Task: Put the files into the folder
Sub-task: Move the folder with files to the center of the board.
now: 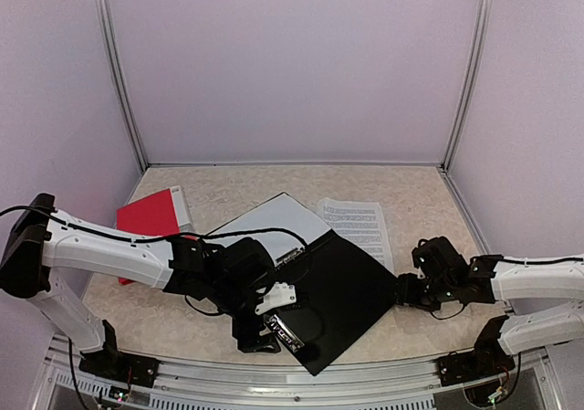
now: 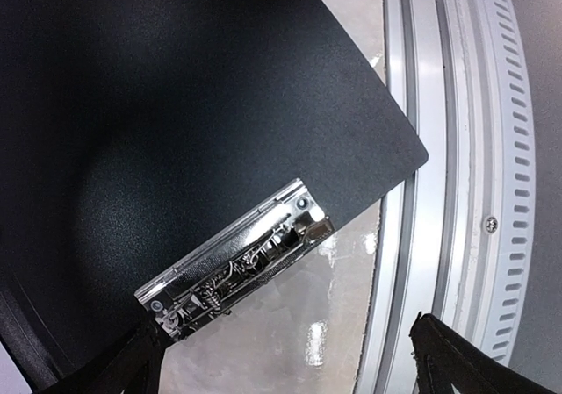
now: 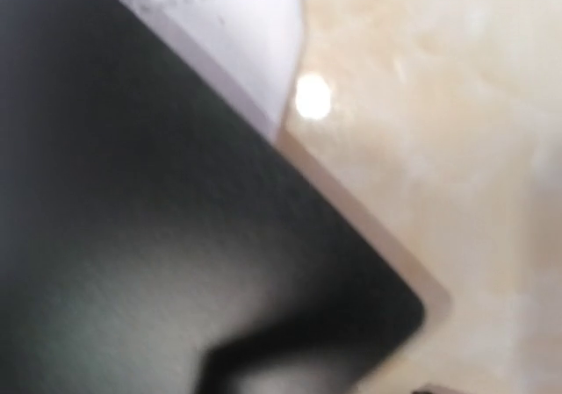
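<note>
Arms (image 1: 100,246) white-shelled, black-jointed (thin black cables); left gripper (image 2: 285,359) black.

1. Beige marbled surface (image 1: 429,195).
2. Black folder (image 1: 351,287) lies flat near centre, metal clip (image 2: 237,254) at its near end.
3. Printed sheet (image 1: 358,227) and white sheet (image 1: 269,220) touch its far edges.
4. Red booklet (image 1: 148,216) far left, apart.

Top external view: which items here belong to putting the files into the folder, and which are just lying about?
Part of the job:
- black folder, lying open
- its metal clip
- printed sheet, partly under the folder's far edge
- blank white sheet

Just lying about:
- red booklet, far left, apart from the folder
</note>
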`<action>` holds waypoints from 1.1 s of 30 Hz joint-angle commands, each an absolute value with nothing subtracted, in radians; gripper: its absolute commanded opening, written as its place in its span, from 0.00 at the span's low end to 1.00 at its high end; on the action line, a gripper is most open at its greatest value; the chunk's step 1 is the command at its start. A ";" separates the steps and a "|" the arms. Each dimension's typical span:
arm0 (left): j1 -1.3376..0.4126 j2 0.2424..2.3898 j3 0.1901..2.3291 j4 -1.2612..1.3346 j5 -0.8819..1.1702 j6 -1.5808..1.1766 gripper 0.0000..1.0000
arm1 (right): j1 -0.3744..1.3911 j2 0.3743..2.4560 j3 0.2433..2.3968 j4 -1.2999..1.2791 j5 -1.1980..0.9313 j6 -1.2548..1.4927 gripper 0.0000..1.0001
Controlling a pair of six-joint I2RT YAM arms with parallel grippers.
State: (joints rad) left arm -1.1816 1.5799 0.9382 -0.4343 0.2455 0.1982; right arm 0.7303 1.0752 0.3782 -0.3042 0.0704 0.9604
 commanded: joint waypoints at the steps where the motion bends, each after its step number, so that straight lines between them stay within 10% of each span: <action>1: -1.186 1.599 0.938 -0.424 0.227 0.192 0.96 | 0.710 1.119 0.333 -0.191 0.038 0.979 0.58; 22: -1.165 1.602 0.898 -0.368 0.202 0.243 0.96 | 0.487 1.530 0.639 -0.055 0.003 0.641 0.18; 33: -1.032 1.678 0.929 -0.145 0.300 0.388 0.92 | 0.418 1.741 1.010 -0.214 0.022 0.385 0.28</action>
